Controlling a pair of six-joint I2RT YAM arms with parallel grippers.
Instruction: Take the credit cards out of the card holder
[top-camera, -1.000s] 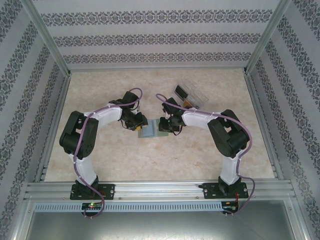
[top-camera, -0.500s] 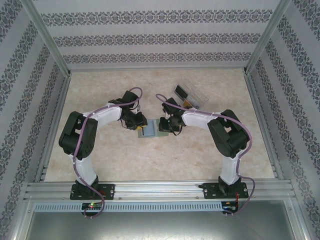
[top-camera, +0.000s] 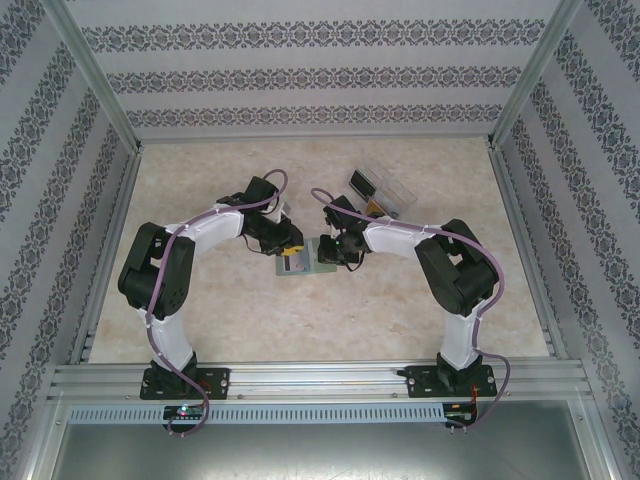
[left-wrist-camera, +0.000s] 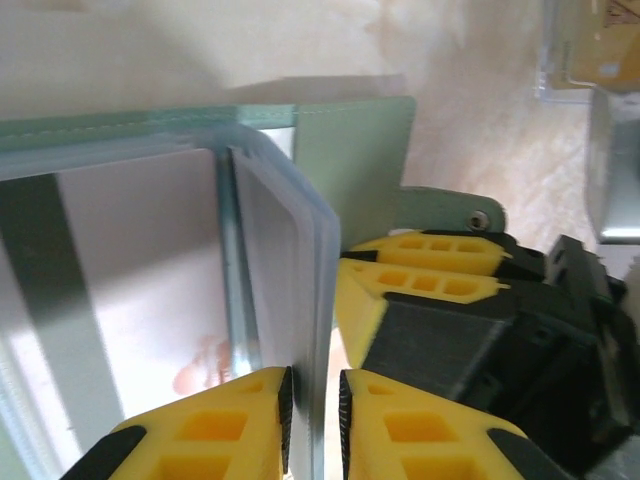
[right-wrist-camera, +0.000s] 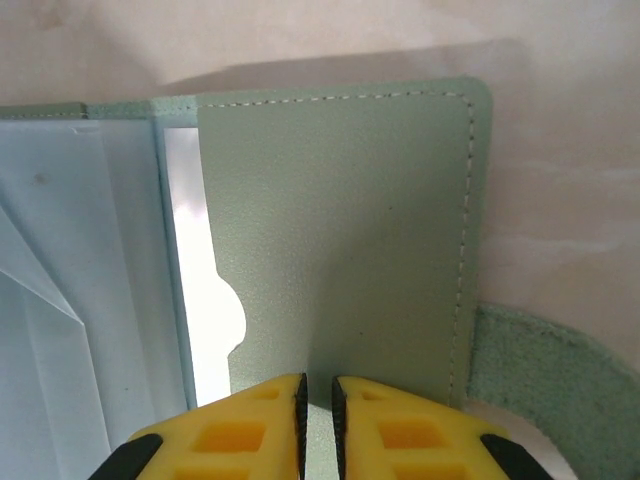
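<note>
The card holder (right-wrist-camera: 340, 230) has the left hand (left-wrist-camera: 314, 380) newly closed on its sleeves (left-wrist-camera: 285, 250).

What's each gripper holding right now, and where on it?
Right gripper pinches the card holder by its green panel's edge. Left gripper straddles a clear sleeve leaf at its edge; grip unclear.

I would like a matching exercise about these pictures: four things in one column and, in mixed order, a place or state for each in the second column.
1. left fingers
2. right fingers
3. card holder
4. clear plastic box

a. lies open on the table
b. pinch the green panel at its edge
c. is farther back, on the right
d. pinch the clear sleeves

Pairs: 1-d, 2-b, 3-a, 4-c.
</note>
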